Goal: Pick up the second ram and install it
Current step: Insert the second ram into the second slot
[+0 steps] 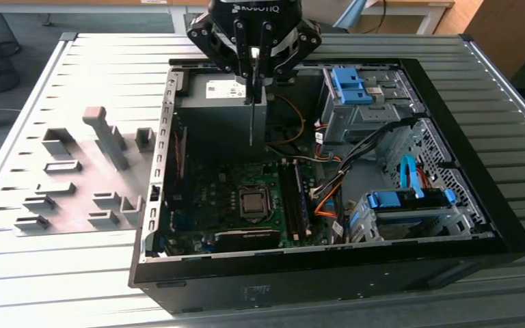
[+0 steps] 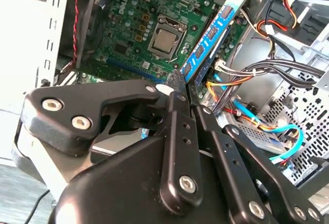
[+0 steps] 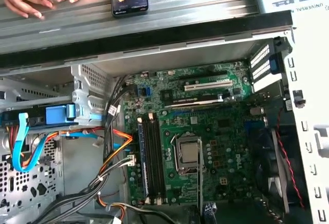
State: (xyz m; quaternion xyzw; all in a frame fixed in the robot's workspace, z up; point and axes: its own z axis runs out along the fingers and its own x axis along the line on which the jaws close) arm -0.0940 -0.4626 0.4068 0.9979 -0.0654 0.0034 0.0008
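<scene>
The second ram [image 1: 258, 126], a slim dark stick, juts out level over the far part of the open computer case [image 1: 317, 277], one end clenched between the fingers [image 2: 177, 131] of the gripper [image 1: 257, 96], likely held high to clear the cables [image 1: 328, 186] near the memory slots [image 1: 292, 198].

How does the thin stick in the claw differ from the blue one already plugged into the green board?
Pose: the dark, slim memory stick is held level; the blue memory stick lies lengthwise along the green motherboard. State: the first is clamped in the black gripper above the open black case; the second is seated in its slot. Both are long, thin and flat.
</scene>
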